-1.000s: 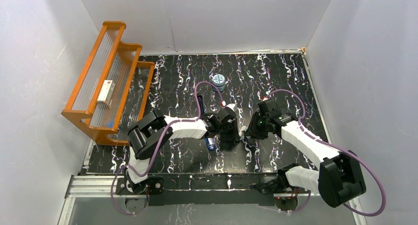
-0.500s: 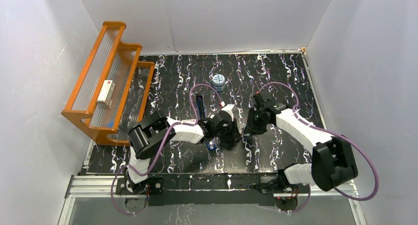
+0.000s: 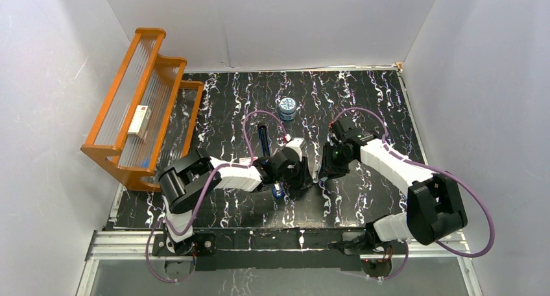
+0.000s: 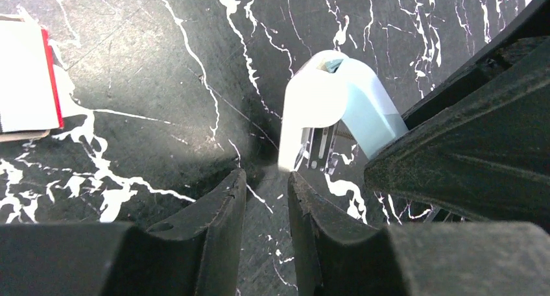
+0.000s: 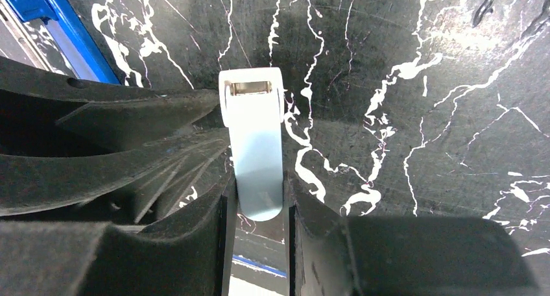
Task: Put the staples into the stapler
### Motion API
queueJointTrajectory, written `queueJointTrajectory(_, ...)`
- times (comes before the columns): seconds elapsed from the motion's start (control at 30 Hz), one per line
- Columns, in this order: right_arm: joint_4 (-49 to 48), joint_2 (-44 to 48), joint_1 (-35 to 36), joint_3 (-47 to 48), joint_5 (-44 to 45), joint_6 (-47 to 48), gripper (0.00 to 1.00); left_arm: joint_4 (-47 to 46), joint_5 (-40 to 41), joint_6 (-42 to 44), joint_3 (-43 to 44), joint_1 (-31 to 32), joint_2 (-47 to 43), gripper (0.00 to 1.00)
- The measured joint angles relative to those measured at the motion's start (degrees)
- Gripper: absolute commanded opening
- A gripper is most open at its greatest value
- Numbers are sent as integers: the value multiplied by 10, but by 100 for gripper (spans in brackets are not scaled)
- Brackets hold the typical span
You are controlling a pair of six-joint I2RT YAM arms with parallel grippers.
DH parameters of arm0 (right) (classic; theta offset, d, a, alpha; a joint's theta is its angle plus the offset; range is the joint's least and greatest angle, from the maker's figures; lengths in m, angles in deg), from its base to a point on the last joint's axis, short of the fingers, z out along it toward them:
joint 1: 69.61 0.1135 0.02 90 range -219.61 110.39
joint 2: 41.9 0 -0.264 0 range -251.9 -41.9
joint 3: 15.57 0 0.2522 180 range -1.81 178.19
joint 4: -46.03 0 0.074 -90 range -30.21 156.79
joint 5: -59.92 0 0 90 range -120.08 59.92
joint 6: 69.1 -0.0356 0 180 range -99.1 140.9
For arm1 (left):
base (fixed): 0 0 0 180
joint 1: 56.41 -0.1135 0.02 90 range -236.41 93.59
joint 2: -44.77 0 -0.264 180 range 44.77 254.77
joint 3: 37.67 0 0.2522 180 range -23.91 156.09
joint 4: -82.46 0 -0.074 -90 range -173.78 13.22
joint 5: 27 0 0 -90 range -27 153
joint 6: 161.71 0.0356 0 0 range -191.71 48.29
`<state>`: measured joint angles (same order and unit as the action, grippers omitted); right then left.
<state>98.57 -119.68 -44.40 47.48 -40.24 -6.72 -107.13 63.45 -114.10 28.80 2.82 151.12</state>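
Black marbled table (image 5: 441, 198): right gripper (image 5: 258, 198) clamps pale-blue tool (image 5: 253, 134), left gripper (image 4: 266, 179) barely ajar.

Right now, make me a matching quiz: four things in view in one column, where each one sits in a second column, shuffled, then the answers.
1. white and light-blue tool
2. long white box
3. round blue container
4. staple box

A. on the orange rack
B. flat on the table, by the left hand
C. between the fingers of the right hand
D. toward the table's far side

Pairs: 1-C, 2-A, 3-D, 4-B
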Motion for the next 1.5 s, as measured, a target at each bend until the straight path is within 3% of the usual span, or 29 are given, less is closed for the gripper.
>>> queueJointTrajectory(0.3, 5, 0, 0, 0, -14, 6, 26, -29, -59, -12, -24, -22, -13, 27)
queueJointTrajectory(0.5, 5, 1, 0, 0, -18, 7, 26, -45, -77, -30, -29, -25, -15, 38)
queueJointTrajectory(0.77, 1, 2, 0, 0, -21, 6, 26, -72, -105, -80, -57, -33, -43, 43)
queueJointTrajectory(0.83, 1, 2, 0, 0, -23, 6, 26, -79, -113, -90, -63, -33, -43, 40)
queueJointTrajectory(0.93, 1, 4, 0, 0, -26, 5, 26, -81, -123, -98, -64, -33, -41, 23)
queueJointTrajectory(1.03, 1, 12, 0, 0, -29, 4, 26, -83, -130, -102, -61, -33, -33, 18)
queueJointTrajectory(1.37, 0, 25, 0, 0, -44, 4, 26, -92, -146, -103, -53, -37, -25, 32)
queueJointTrajectory(1.5, -3, 25, 0, -1, -46, 4, 26, -105, -156, -108, -53, -42, -25, 28)
